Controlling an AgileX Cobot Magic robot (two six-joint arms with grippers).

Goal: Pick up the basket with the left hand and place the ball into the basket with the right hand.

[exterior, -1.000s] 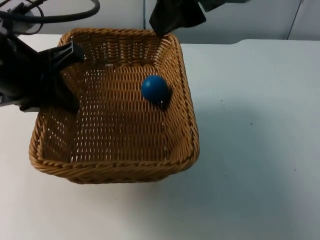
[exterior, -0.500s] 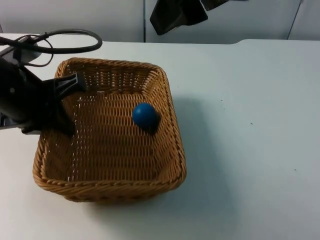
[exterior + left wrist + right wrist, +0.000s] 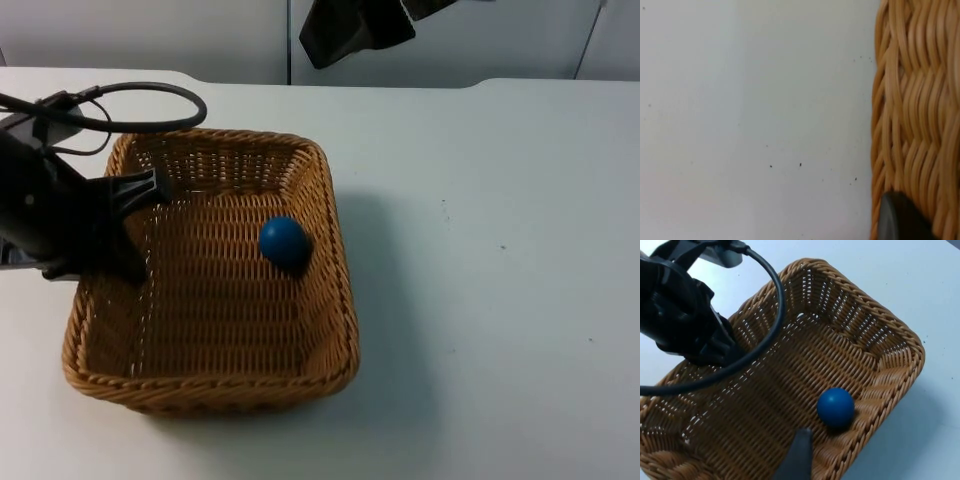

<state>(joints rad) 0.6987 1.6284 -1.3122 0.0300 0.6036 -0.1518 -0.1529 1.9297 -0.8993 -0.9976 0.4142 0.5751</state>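
The brown wicker basket [image 3: 200,388] takes up the left half of the table in the top view. A blue ball [image 3: 284,241] lies inside it, close to the right wall. My left gripper [image 3: 120,225] is shut on the basket's left wall, with one finger inside and one outside. In the left wrist view a black fingertip [image 3: 900,220] presses against the woven wall [image 3: 910,125]. My right gripper [image 3: 355,30] hangs high over the table's far edge, away from the basket. The right wrist view looks down on the basket [image 3: 912,347] and the ball [image 3: 835,407].
White table [image 3: 500,250] stretches bare to the right of the basket and in front of it. The grey partition wall [image 3: 150,30] closes the far side.
The basket has sunk toward the table and shifted a little left and forward with my left gripper. The ball stayed inside near the right wall. The right gripper has hardly moved.
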